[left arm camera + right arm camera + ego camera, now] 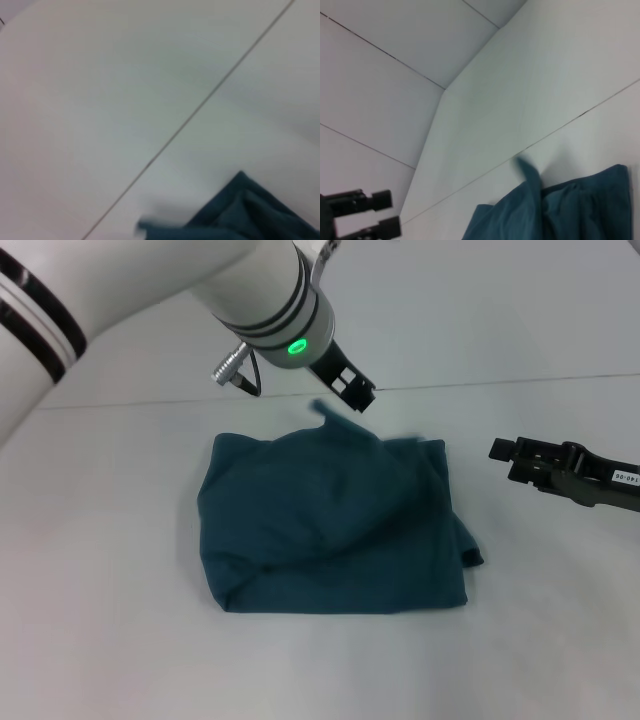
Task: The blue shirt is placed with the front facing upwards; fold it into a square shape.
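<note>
White table (100, 640) fills the head view, a thin dark seam (520, 381) running across its far part; pale panelled wall behind, seen from the right wrist. Nothing else lies on the surface.

Left arm, white with black bands and a green light, reaches in from the upper left. Left gripper (350, 388) hangs just above the far edge of the blue shirt (330, 525); a small peak of cloth rises right below its tip. Blurred there, but the jaws stand a little apart, opening. The arm's body blocks the table behind it; nothing covers the shirt.

Shirt sits on the table, below and nearer than the left jaws, well to the left of the right jaws. Folded into a rough, wrinkled rectangle, plain teal side up, no lettering showing. A loose flap sticks out at its near right corner. Left wrist view catches only a dark teal corner (250, 210).

Right gripper (520, 455), black, hovers low at the right edge, apart from the cloth. Its two fingers point toward the shirt with a gap between them, holding nothing.
</note>
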`<state>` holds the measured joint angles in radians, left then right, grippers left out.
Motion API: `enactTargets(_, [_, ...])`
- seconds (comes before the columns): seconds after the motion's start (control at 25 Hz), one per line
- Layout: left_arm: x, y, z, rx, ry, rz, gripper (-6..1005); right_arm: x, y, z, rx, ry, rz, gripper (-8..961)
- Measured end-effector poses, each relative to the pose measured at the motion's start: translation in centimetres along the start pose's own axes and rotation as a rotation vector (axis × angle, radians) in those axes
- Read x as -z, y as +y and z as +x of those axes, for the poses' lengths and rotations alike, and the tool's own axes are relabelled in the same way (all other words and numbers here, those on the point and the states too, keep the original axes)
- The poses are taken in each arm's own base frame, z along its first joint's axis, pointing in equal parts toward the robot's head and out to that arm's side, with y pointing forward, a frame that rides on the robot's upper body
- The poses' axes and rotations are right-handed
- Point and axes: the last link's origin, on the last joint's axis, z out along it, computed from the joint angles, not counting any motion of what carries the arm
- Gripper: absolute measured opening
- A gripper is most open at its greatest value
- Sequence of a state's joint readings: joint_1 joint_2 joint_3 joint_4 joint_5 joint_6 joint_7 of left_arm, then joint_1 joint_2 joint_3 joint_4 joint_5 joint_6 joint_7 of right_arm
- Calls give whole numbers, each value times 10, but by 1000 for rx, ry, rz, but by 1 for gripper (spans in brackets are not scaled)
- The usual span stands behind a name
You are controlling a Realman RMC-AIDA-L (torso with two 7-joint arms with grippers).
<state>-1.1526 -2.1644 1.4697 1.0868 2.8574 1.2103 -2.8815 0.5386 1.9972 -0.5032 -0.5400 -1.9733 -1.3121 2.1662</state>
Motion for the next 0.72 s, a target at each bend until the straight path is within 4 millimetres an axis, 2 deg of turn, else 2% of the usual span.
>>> enactTargets(0.12, [11,-2,4,17,60,6,377,0,-1,0,-1,-1,3,704])
enactTargets(0.32, [30,-13,5,76,150,20,576,1,-1,-1,1,-2,6,704])
enactTargets(0.36, [35,-21,2,117,166,23,616,0,-1,-1,2,-1,6,704])
enactTargets(0.56, [43,-55,-27,352,146,-40,818,0,-1,-1,10,21,19,704])
enactTargets(0.72, [47,-76,-62,602,160,-198,825,1,-1,-4,16,50,30,703])
